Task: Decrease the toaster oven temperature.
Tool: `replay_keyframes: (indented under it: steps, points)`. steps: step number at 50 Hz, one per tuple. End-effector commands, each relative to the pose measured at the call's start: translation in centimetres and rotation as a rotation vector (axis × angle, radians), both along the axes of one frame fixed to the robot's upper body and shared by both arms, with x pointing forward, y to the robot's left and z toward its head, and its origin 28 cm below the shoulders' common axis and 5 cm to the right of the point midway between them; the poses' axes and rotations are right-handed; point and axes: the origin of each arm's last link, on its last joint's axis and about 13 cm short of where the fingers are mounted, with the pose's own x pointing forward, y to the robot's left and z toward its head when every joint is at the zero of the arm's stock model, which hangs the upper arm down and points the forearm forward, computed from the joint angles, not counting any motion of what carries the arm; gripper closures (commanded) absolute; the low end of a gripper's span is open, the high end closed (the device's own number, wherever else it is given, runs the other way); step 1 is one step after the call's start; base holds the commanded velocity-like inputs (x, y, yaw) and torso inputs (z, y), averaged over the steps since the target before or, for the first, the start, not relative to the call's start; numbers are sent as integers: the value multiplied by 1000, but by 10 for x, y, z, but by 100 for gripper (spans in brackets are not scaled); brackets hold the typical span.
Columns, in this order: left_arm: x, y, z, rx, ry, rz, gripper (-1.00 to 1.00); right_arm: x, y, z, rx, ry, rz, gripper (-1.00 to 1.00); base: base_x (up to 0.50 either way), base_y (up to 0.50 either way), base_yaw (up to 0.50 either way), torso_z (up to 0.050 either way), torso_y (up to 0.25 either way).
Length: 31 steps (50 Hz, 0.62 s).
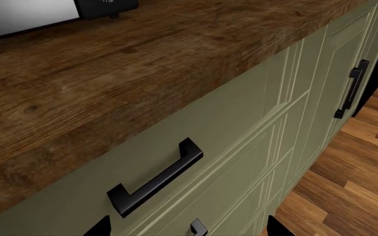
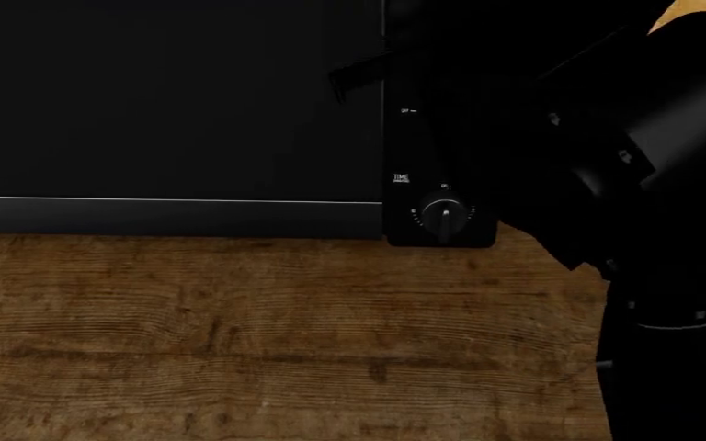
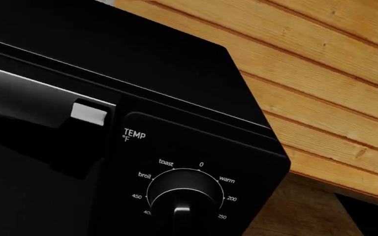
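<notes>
The toaster oven (image 2: 169, 101) is a large black box with a dark glass door and a silver strip, standing on the wooden counter (image 2: 267, 340). In the head view only its TIME knob (image 2: 445, 219) shows; my right arm (image 2: 623, 147) covers the panel above it. The right wrist view looks closely at the temperature knob (image 3: 183, 199), marked TEMP °F and ringed by 0, warm, 200, 250, 400, 450, broil, toast. My right gripper's fingers do not show against the black oven (image 3: 110, 59). My left gripper (image 1: 189, 231) is open and empty, low in front of the cabinet.
Green cabinet drawers (image 1: 241, 128) with black bar handles (image 1: 156, 179) run under the counter edge (image 1: 143, 73). A wooden floor (image 1: 353, 182) lies below. A wood-plank wall (image 3: 320, 59) stands behind the oven. A black appliance corner (image 1: 107, 7) sits on the counter.
</notes>
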Motion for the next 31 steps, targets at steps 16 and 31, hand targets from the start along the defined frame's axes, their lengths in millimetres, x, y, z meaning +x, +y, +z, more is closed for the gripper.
replay_keyframes:
  steps: [16,31]
  points:
    - [6,0,0,1,-37,14,-100,15,-4,-27,-447,227,-172,100,3,-2,-3,-2,0]
    - [6,1,-1,6,-37,16,-100,20,1,-30,-678,279,-186,100,5,-2,-2,-1,0]
